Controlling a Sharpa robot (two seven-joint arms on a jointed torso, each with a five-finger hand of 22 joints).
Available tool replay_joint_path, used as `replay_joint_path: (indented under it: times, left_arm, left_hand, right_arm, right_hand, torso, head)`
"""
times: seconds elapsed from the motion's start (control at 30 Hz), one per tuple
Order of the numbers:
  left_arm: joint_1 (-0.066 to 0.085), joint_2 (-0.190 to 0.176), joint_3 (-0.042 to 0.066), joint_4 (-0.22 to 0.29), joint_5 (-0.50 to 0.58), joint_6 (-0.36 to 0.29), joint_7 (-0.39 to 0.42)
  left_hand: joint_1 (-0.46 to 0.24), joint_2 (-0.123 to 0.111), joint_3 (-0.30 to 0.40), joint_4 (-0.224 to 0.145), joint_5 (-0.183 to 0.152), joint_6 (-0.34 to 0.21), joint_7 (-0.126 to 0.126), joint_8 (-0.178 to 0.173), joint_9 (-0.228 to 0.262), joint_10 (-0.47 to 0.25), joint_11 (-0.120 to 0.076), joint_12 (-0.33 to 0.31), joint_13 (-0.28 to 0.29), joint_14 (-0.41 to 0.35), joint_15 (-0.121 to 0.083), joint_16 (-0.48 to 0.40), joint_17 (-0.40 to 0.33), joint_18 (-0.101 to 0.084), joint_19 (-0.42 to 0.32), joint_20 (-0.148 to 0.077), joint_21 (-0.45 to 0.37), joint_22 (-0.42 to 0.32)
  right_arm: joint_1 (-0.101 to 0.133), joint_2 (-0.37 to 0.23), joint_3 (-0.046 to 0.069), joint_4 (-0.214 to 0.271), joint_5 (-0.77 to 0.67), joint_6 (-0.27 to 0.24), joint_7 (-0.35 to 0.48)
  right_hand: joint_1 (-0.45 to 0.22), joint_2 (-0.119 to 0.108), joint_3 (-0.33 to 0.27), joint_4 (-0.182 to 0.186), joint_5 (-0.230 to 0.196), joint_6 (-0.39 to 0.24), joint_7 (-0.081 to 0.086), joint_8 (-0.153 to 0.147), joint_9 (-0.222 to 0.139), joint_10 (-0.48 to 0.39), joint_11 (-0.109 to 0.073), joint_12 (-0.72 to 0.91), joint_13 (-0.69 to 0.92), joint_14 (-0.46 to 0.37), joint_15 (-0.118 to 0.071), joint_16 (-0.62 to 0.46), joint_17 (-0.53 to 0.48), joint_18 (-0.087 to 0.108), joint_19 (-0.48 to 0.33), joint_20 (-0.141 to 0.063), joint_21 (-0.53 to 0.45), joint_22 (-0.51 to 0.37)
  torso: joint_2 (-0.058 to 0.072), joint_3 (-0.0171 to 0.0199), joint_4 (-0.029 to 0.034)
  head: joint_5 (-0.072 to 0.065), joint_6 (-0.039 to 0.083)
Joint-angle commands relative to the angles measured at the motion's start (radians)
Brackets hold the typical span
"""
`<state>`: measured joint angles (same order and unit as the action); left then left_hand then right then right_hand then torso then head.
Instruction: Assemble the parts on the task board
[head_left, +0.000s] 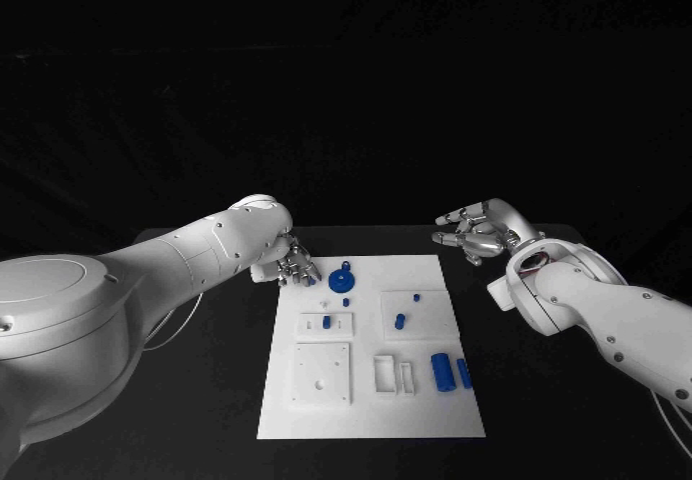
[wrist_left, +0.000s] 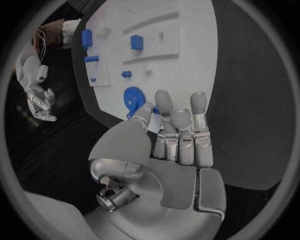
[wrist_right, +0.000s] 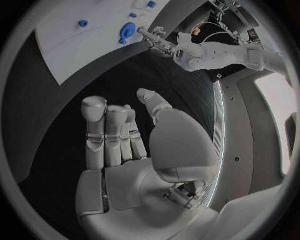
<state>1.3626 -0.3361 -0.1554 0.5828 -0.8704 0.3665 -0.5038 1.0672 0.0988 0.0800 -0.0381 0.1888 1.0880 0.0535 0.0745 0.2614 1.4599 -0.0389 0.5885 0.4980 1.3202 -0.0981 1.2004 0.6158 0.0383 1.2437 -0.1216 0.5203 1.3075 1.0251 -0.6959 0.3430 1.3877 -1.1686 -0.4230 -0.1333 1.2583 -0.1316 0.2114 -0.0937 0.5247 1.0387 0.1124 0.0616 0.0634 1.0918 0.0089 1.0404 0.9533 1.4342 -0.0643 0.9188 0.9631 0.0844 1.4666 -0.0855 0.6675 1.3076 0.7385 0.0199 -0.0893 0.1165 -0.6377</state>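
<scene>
Black table (head_left: 216, 400); task board (head_left: 368, 420) centred; left hand (head_left: 296, 266) spread, empty; right hand (head_left: 476, 235) spread, empty.

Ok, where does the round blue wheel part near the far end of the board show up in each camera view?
Head view: the round blue wheel part lies near the far edge of the white task board, left of centre, by the left hand.
Left wrist view: just beyond the left hand's fingers, at the board's edge.
Right wrist view: near the board's edge, beside the left hand.
Shared landmark: the left hand.
</scene>
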Motion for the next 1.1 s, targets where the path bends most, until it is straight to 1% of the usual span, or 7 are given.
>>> replay_joint_path:
  times: [0.03,0.53,0.83,0.9,1.0,1.07,1.1]
  left_arm:
    - [-0.004,0.003,0.0,-0.002,0.01,-0.021,0.018]
    - [-0.004,0.004,0.0,-0.002,0.014,-0.044,0.034]
    - [-0.004,0.004,0.0,-0.003,0.014,-0.04,0.036]
    - [-0.004,0.004,0.0,-0.003,0.014,-0.039,0.035]
    - [-0.004,0.005,0.0,-0.004,0.014,-0.037,0.035]
    - [-0.004,0.005,0.0,-0.004,0.014,-0.036,0.035]
    - [-0.004,0.005,0.0,-0.005,0.014,-0.036,0.036]
  left_hand:
    - [-0.002,-0.004,-0.006,-0.003,-0.005,0.0,0.005,-0.006,-0.001,-0.002,0.003,0.004,0.0,-0.003,0.0,0.004,-0.001,0.005,0.0,0.006,0.001,0.017]
    - [-0.003,-0.027,-0.034,0.011,-0.015,-0.005,0.007,-0.005,0.003,-0.003,0.004,0.006,0.0,-0.004,0.0,0.006,-0.002,0.006,0.0,0.006,0.002,0.017]
    - [0.013,-0.022,-0.027,0.005,-0.01,0.001,0.005,-0.004,0.005,-0.003,0.003,0.006,0.001,-0.004,0.0,0.007,-0.002,0.006,-0.001,0.006,0.003,0.017]
    - [0.025,-0.013,-0.019,-0.002,-0.002,0.006,0.002,-0.003,0.007,-0.003,0.002,0.006,0.0,-0.004,-0.001,0.007,-0.002,0.005,-0.001,0.006,0.003,0.018]
    - [0.043,-0.006,-0.009,-0.021,0.031,0.022,-0.005,0.003,0.021,-0.004,-0.002,0.005,0.0,-0.005,-0.003,0.007,-0.002,0.004,-0.002,0.004,0.003,0.018]
    - [0.057,0.004,0.004,-0.041,0.089,0.025,-0.01,0.007,0.049,-0.005,-0.004,0.003,-0.001,-0.007,-0.006,0.007,-0.002,0.001,-0.003,0.001,0.004,0.018]
    - [0.056,0.007,0.009,-0.048,0.1,0.022,-0.01,0.006,0.064,-0.005,-0.004,0.003,-0.001,-0.007,-0.006,0.008,-0.002,0.0,-0.003,0.0,0.004,0.018]
  right_arm:
    - [0.0,0.002,0.001,0.001,-0.012,0.005,0.003]
    - [0.0,0.005,0.001,-0.003,-0.012,0.006,0.003]
    - [0.0,0.008,0.001,-0.005,-0.012,0.008,0.003]
    - [0.0,0.008,0.001,-0.006,-0.012,0.008,0.003]
    - [0.0,0.008,0.001,-0.006,-0.012,0.009,0.002]
    - [0.0,0.008,0.001,-0.007,-0.012,0.01,0.002]
    - [0.0,0.009,0.001,-0.007,-0.012,0.01,0.002]
  right_hand:
    - [-0.008,0.0,-0.005,0.001,0.005,-0.002,0.002,0.0,-0.001,-0.005,-0.001,-0.007,-0.002,-0.007,-0.001,-0.005,-0.002,0.012,0.025,0.002,-0.005,0.082]
    - [-0.008,0.0,-0.005,0.001,0.005,-0.002,0.002,0.0,-0.001,-0.005,-0.001,-0.007,-0.002,-0.007,-0.001,-0.005,-0.002,0.012,0.025,0.002,-0.005,0.082]
    - [-0.008,0.0,-0.005,0.001,0.005,-0.002,0.002,0.0,-0.001,-0.005,-0.001,-0.007,-0.002,-0.007,-0.001,-0.005,-0.002,0.012,0.025,0.002,-0.005,0.082]
    - [-0.008,0.0,-0.005,0.001,0.005,-0.002,0.002,0.0,-0.001,-0.005,-0.001,-0.007,-0.002,-0.007,-0.001,-0.005,-0.002,0.012,0.025,0.002,-0.005,0.082]
    - [-0.008,0.0,-0.005,0.001,0.005,-0.002,0.002,0.0,-0.001,-0.005,-0.001,-0.007,-0.002,-0.007,-0.001,-0.005,-0.002,0.012,0.025,0.002,-0.005,0.082]
    - [-0.008,0.0,-0.005,0.001,0.005,-0.002,0.002,0.0,-0.001,-0.005,-0.001,-0.007,-0.002,-0.007,-0.001,-0.005,-0.002,0.012,0.025,0.002,-0.005,0.082]
    - [-0.008,0.0,-0.005,0.001,0.005,-0.002,0.002,0.0,-0.001,-0.005,-0.001,-0.007,-0.002,-0.007,-0.001,-0.005,-0.002,0.012,0.025,0.002,-0.005,0.082]
  torso:
    - [0.0,0.0009,0.0007]
    - [0.001,0.0012,0.0005]
    - [0.001,0.0007,0.0011]
    - [0.001,0.0007,0.0012]
    - [0.001,0.0004,0.0003]
    - [0.001,0.0004,-0.0001]
    - [0.001,0.0003,-0.0002]
  head:
    - [-0.002,-0.002]
    - [-0.003,-0.004]
    - [-0.001,-0.004]
    - [-0.002,-0.004]
    - [-0.001,-0.004]
    - [-0.001,-0.004]
    - [-0.001,-0.003]
